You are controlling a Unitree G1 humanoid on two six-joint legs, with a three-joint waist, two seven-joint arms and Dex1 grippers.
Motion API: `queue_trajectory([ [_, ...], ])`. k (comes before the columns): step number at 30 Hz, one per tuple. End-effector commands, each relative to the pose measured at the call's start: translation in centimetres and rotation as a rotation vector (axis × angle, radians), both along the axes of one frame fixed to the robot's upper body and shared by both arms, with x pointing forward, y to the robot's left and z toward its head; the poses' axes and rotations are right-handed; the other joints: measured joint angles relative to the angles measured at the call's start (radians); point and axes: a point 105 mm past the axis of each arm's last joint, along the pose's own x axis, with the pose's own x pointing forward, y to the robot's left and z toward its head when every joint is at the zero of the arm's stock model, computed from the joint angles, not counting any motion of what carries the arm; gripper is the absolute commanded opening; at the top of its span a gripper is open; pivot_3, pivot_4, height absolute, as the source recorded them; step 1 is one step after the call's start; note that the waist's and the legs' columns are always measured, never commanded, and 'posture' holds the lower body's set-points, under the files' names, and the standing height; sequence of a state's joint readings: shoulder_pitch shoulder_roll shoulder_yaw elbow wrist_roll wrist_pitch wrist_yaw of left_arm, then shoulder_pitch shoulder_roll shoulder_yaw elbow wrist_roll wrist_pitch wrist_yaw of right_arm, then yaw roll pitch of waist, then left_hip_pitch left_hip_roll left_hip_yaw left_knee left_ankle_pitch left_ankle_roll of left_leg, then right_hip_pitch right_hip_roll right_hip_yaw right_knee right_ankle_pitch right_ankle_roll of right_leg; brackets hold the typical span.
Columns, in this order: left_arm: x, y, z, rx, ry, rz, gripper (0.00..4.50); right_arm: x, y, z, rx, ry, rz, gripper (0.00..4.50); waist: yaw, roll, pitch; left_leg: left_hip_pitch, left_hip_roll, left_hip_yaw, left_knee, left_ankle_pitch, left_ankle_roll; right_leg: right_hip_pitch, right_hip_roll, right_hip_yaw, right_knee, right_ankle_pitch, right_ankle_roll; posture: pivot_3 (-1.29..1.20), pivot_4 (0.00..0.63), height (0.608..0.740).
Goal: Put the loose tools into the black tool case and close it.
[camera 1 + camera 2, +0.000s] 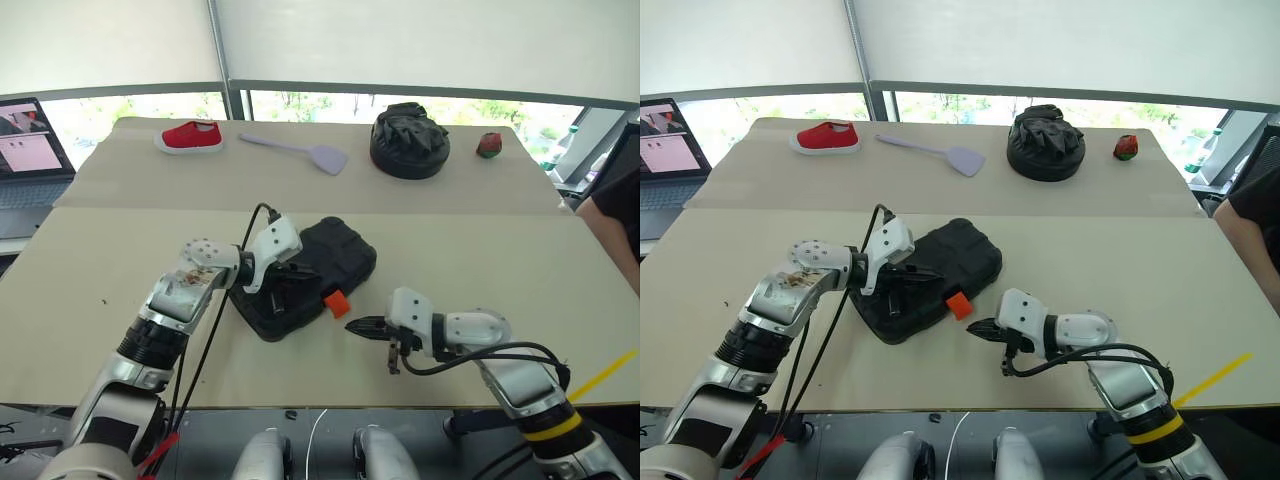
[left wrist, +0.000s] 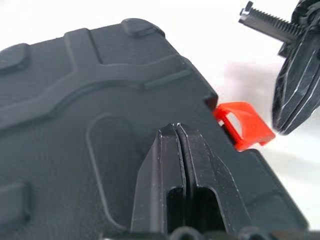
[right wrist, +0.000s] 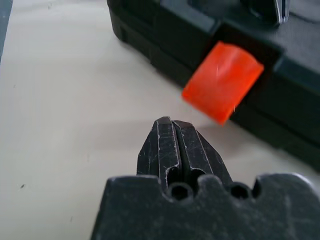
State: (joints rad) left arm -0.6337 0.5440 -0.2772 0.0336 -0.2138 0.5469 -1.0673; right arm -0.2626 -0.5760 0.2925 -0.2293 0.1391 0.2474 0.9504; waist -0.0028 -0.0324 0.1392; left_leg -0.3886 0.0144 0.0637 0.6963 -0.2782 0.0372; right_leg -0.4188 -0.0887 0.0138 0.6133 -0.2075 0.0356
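Two beige tabletops (image 1: 480, 260) stand end to end under a bright window, and on the near one, right in front of you, lies the black tool case (image 1: 320, 270) with its ribbed lid down. Its orange latch (image 1: 337, 302) sticks out from the front edge, apparently not yet snapped home.

Your left gripper (image 1: 283, 281) is pressed together, holding nothing, its fingertips over the lid just behind the latch; whether they bear on the plastic cannot be told. Your right gripper (image 1: 357, 326) is likewise closed and empty, pointing at the latch from just beside it, with bare table between.

No loose tools lie on the table, so the step in hand looks like fastening the case. To do it well, press the left fingers firmly onto the lid close to the latch so the shell cannot spring up or slide. Then bring the right fingertips against the outer face of the orange tab and push it flat towards the case front. Push squarely; a glancing push may skid the case away across the smooth top.
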Motion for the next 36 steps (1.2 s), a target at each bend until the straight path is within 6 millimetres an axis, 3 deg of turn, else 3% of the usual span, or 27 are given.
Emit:
queue_trajectory([
  [1, -0.6, 1.0, -3.8, 0.074, 0.144, 0.059, 0.11, 0.4, 0.5, 1.7, 0.046, -0.038, 0.006, 0.00, 0.002, 0.000, 0.000, 0.000, 0.000, 0.000, 0.000, 0.000, 0.000, 0.000, 0.000, 0.000, 0.000, 0.000, 0.000, 0.00, 0.150, 0.740],
  [11, -0.8, 1.6, -4.4, 0.062, 0.170, 0.102, 0.11, 1.3, 0.5, 1.6, 0.038, -0.050, -0.010, 0.00, 0.001, 0.000, -0.001, 0.001, 0.000, 0.000, 0.000, 0.000, 0.000, 0.001, 0.000, 0.000, 0.001, 0.000, 0.000, 0.00, 0.150, 0.740],
  [17, -0.7, 1.7, -4.4, 0.056, 0.172, 0.111, 0.11, -0.7, -0.1, 3.0, 0.062, -0.008, 0.061, 0.00, 0.001, 0.001, -0.001, 0.001, 0.000, 0.000, 0.000, 0.000, 0.000, 0.000, 0.000, 0.000, 0.001, 0.000, 0.000, 0.00, 0.150, 0.740],
  [20, -0.7, 1.8, -4.4, 0.054, 0.173, 0.116, 0.11, -0.8, 0.0, 4.4, 0.112, -0.020, 0.055, 0.00, 0.001, 0.001, -0.001, 0.002, 0.000, 0.000, 0.000, 0.000, 0.000, 0.001, 0.000, 0.000, 0.001, 0.000, 0.000, 0.00, 0.150, 0.740],
  [26, -0.9, 1.8, -4.7, 0.057, 0.184, 0.115, 0.11, 1.1, 0.0, 2.9, 0.028, -0.064, -0.004, 0.00, 0.001, 0.001, -0.002, 0.003, 0.000, 0.000, 0.000, 0.000, 0.000, 0.002, 0.000, 0.000, 0.001, 0.000, -0.001, 0.00, 0.150, 0.740],
  [36, -0.6, 2.4, -4.2, 0.065, 0.178, 0.133, 0.11, 3.0, 1.0, 1.8, 0.043, -0.088, -0.035, 0.00, -0.005, 0.002, -0.003, 0.003, 0.000, 0.000, -0.001, 0.000, 0.000, 0.002, 0.001, 0.000, 0.001, 0.000, -0.001, 0.00, 0.150, 0.740],
])
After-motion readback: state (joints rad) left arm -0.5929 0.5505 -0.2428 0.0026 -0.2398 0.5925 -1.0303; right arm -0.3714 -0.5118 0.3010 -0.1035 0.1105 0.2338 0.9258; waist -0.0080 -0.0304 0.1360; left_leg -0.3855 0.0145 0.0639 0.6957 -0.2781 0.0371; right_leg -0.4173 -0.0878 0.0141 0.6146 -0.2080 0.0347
